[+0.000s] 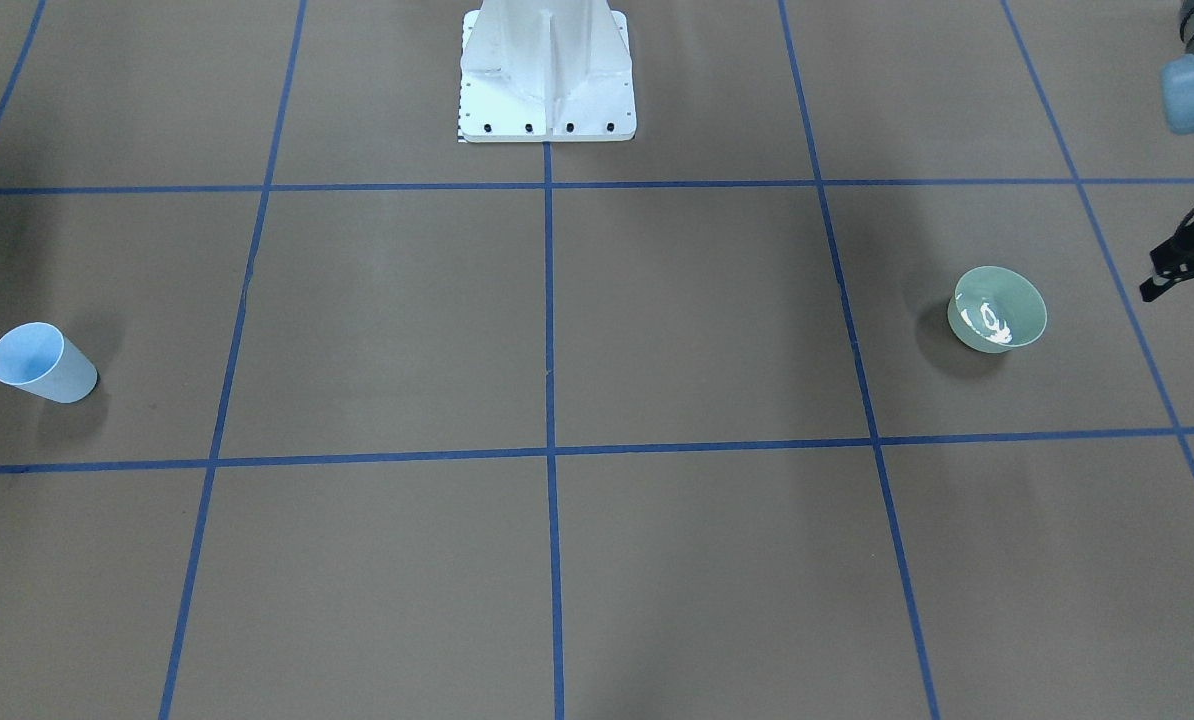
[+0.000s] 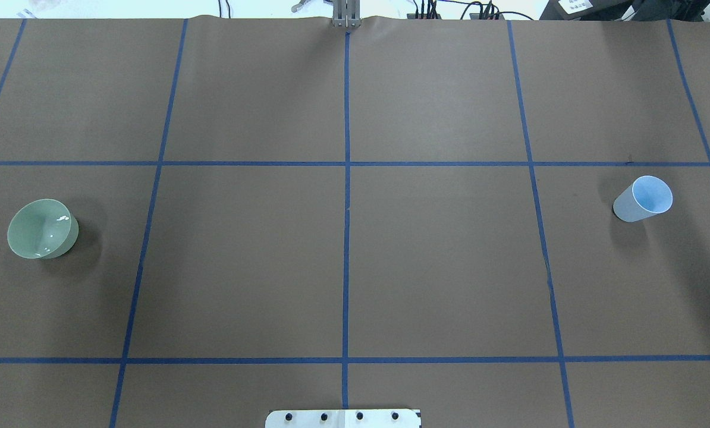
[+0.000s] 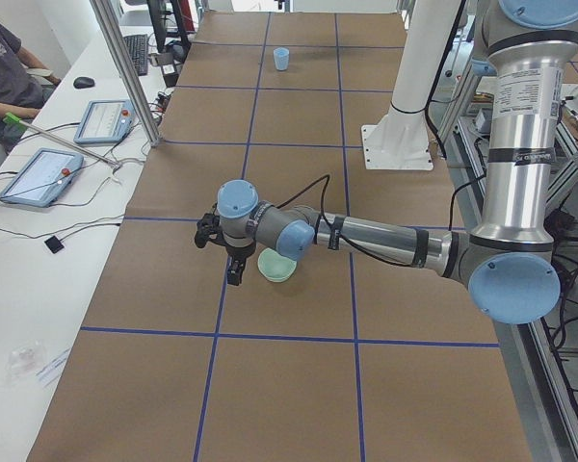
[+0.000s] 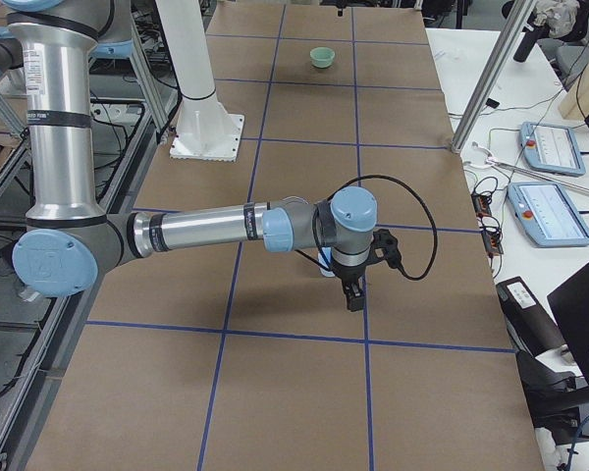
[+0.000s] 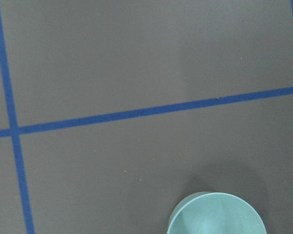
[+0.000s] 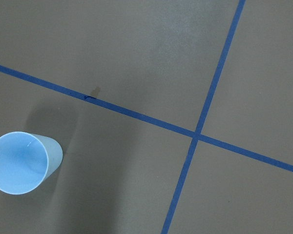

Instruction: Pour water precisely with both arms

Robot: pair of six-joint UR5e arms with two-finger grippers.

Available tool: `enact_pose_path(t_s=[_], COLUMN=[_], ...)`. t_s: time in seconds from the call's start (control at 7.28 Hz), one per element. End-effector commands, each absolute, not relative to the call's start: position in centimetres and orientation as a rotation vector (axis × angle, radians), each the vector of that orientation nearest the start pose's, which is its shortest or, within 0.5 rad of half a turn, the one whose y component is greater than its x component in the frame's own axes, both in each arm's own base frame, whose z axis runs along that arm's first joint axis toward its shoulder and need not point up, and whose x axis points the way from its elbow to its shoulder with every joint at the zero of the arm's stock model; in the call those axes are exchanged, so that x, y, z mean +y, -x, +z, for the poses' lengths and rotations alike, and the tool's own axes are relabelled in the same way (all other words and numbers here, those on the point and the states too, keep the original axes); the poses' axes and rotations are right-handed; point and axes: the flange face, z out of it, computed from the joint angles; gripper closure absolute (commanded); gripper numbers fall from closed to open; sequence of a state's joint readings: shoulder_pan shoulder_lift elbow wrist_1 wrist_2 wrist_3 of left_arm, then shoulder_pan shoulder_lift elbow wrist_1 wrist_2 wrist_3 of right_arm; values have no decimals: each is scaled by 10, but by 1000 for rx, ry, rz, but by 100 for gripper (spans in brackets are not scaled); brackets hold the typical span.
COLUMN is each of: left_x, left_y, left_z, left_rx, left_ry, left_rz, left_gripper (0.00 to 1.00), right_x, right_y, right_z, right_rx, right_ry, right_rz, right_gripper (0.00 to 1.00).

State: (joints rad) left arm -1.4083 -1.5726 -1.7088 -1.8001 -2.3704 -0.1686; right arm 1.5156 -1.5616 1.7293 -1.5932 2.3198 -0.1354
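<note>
A light-blue cup (image 1: 42, 362) stands upright on the brown table; it also shows in the overhead view (image 2: 643, 199) and the right wrist view (image 6: 24, 162). A pale green bowl (image 1: 997, 308) stands at the other end, also in the overhead view (image 2: 41, 229) and the left wrist view (image 5: 216, 214). My left gripper (image 1: 1189, 296) hangs beside the bowl, apart from it, fingers spread and empty. My right gripper (image 4: 353, 294) points down just beside the cup (image 4: 325, 261), which the arm mostly hides; the gripper is open.
The white base pedestal (image 1: 547, 75) stands at the table's middle on the robot's side. Blue tape lines (image 2: 346, 238) divide the brown table cover into squares. A side table with tablets (image 3: 39, 173) and a seated person (image 3: 5, 58) lie beyond the far edge.
</note>
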Motion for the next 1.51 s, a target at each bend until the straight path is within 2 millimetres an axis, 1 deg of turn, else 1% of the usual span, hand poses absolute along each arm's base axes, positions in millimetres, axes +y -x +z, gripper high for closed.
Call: enact_pose_path(t_s=[0.0,0.14,0.27,0.41,0.96,1.24,1.37], left_x=[-503,-501,-498,-496,-492,-491,-491], left_y=[43,52,58,58,60,60,60], left_z=[579,584,583,587,588,590,589], left_rx=[804,806,807,806,800,800,800], left_ry=[-191,-112,-101,-88,-93,-88,-91], left_rz=[138,84,66,52,54,51,52], left_gripper=[0,0,0,0,0,0,0], right_x=[-515,-515,-515,-515,-515,-515,-519], right_y=[-46,-47,-47,-47,-46,-45,-45], right_z=[568,569,569,570,572,567,564], right_rx=[-747,-744,-744,-745,-746,-751,-749], right_ry=[-121,-119,-119,-116,-113,-120,-124], right_rz=[-198,-197,-196,-195,-194,-196,-197], right_gripper=[1,1,1,1,1,1,1])
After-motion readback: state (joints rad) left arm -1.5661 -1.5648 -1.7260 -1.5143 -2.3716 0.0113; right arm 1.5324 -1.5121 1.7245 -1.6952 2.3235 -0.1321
